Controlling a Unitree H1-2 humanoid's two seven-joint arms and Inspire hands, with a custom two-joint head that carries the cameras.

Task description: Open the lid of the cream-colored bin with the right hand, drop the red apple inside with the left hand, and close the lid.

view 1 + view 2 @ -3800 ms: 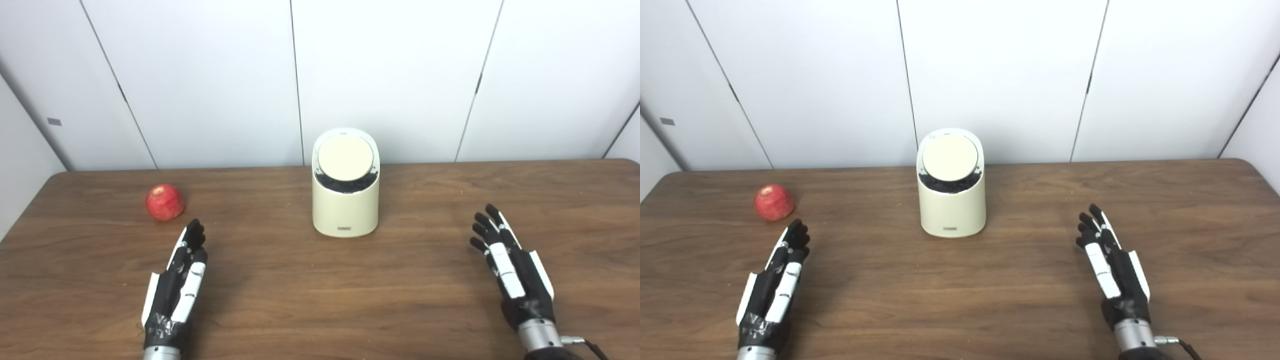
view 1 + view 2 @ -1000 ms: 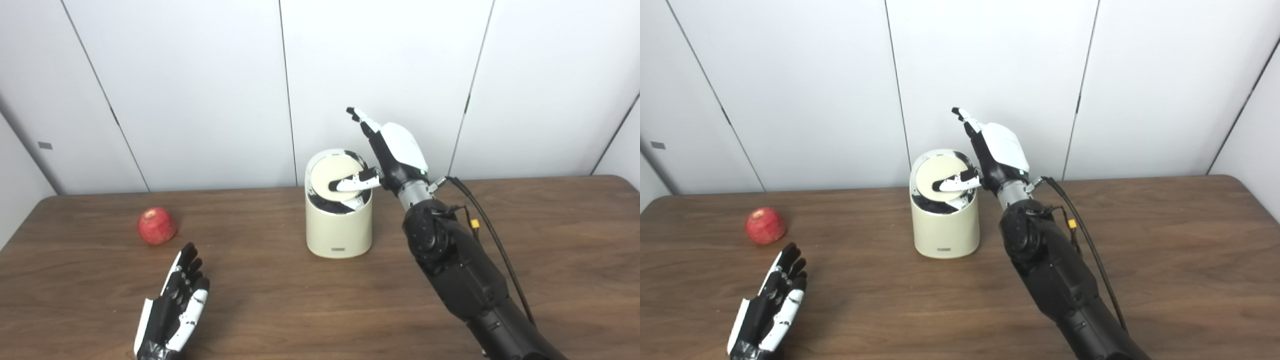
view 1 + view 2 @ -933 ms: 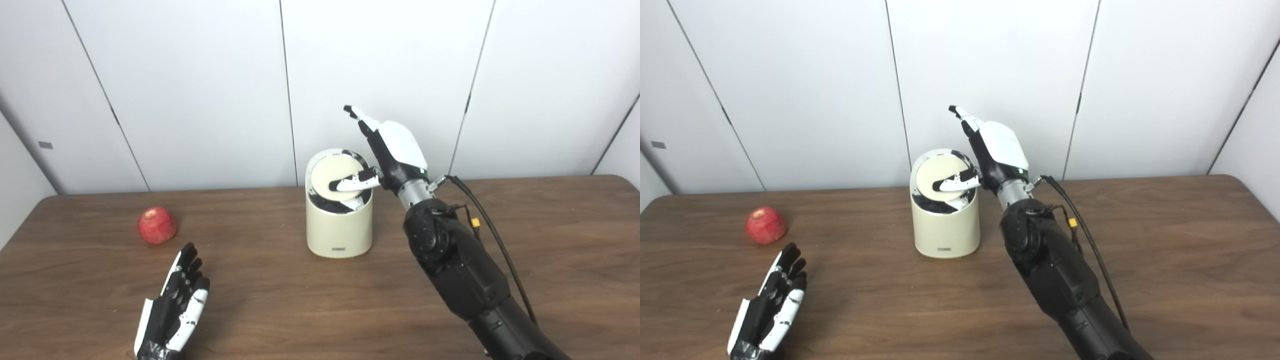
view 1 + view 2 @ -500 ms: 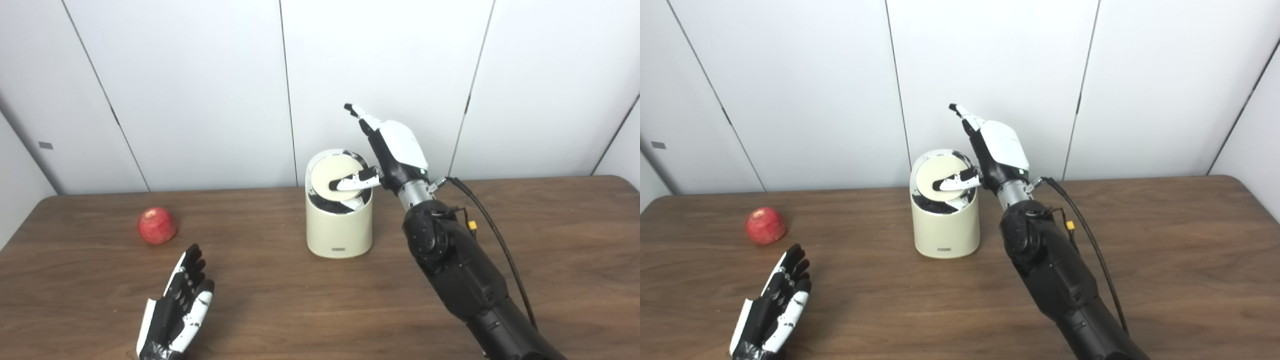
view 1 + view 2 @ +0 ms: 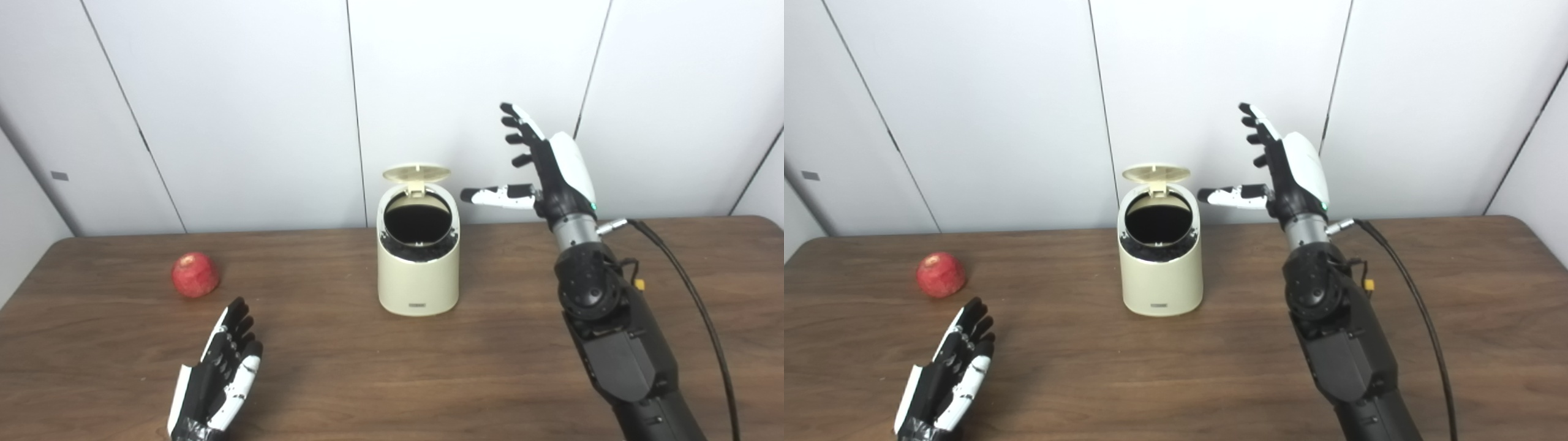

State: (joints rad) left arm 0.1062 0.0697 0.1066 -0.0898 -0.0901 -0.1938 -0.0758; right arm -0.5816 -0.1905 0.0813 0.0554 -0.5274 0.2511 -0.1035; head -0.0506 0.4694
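Note:
The cream-colored bin (image 5: pixel 418 282) stands at the middle of the brown table (image 5: pixel 392 367). Its round lid (image 5: pixel 416 172) is swung up at the back, and the dark inside shows. My right hand (image 5: pixel 545 165) is open and raised to the right of the bin, thumb pointing toward it, touching nothing. The red apple (image 5: pixel 195 275) rests on the table at the left. My left hand (image 5: pixel 220 370) lies open near the front left, a little in front of and to the right of the apple, apart from it.
A black cable (image 5: pixel 692 300) runs along my right forearm over the table's right side. White wall panels (image 5: pixel 245 110) stand close behind the table's far edge, just behind the bin.
The lid has sprung up from shut to open. My right hand has left the lid and moved right and up. The left hand has barely moved.

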